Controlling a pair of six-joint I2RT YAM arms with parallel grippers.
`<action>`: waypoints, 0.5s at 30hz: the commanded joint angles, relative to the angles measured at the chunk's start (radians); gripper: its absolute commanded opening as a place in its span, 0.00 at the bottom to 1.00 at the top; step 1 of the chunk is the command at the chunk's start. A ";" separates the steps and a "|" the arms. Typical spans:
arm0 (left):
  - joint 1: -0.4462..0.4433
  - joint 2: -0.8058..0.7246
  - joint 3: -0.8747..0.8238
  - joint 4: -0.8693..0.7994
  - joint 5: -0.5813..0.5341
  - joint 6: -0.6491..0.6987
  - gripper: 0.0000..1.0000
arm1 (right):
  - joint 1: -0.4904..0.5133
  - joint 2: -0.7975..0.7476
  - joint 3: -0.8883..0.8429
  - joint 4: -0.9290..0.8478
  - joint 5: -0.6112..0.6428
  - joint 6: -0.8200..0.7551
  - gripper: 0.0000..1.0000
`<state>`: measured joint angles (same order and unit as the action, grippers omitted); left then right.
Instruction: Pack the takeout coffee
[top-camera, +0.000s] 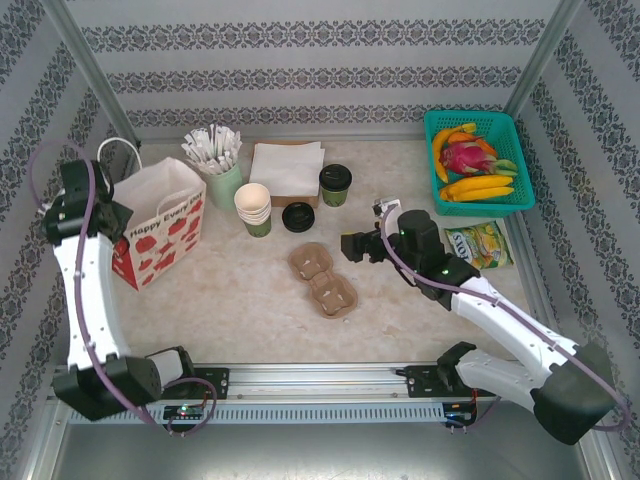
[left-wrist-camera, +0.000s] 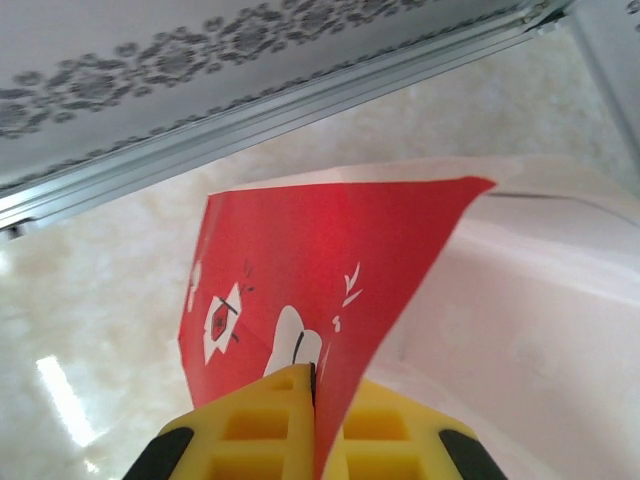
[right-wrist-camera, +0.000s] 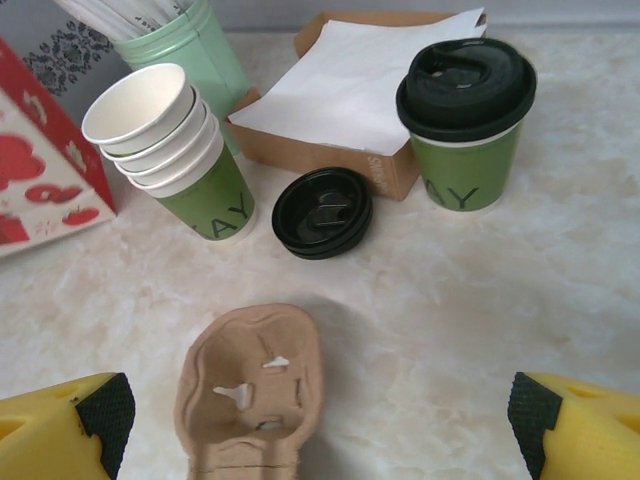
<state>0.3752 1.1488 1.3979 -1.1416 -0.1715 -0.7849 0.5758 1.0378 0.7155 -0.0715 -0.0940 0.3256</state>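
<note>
The left gripper (left-wrist-camera: 312, 378) is clamped on the red top edge of the bag (left-wrist-camera: 330, 260), its yellow fingers (left-wrist-camera: 262, 425) pressed flat with the paper between them. The right gripper (right-wrist-camera: 318, 410) is spread wide and holds nothing, well above the table, with the carrier (right-wrist-camera: 250, 385) lying just ahead of it (a pulp tray, its cup wells empty). Beyond that the coffee (right-wrist-camera: 465, 125) stands upright with its black lid on, just beside the napkin box (right-wrist-camera: 350, 90); a loose lid (right-wrist-camera: 322, 212) lies in front of the box, and a stack of cups (right-wrist-camera: 165, 140) stands to its left. Risks, as I judge them: the pinch is on thin paper, so a hard pull could tear the edge or tip the bag; a reach for the coffee could graze the loose lid; too firm a squeeze could buckle the cup and pop its lid. The top view gives the layout, with the bag at the left and well apart from the coffee; the left wrist view gives the pinch itself, too small to judge from above; the right wrist view gives the seated lid and the room around the cup.
</note>
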 joint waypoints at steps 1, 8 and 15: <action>0.008 -0.087 -0.031 -0.130 -0.067 0.049 0.00 | 0.049 0.027 0.060 -0.033 0.125 0.209 0.98; 0.008 -0.240 -0.149 -0.260 0.199 0.031 0.00 | 0.183 0.127 0.243 -0.424 0.356 0.719 0.98; -0.022 -0.277 -0.152 -0.401 0.276 0.095 0.00 | 0.261 0.235 0.259 -0.449 0.271 1.028 0.98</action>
<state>0.3698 0.8814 1.2171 -1.4284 0.0612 -0.7361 0.8124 1.2240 0.9604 -0.4603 0.1905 1.1587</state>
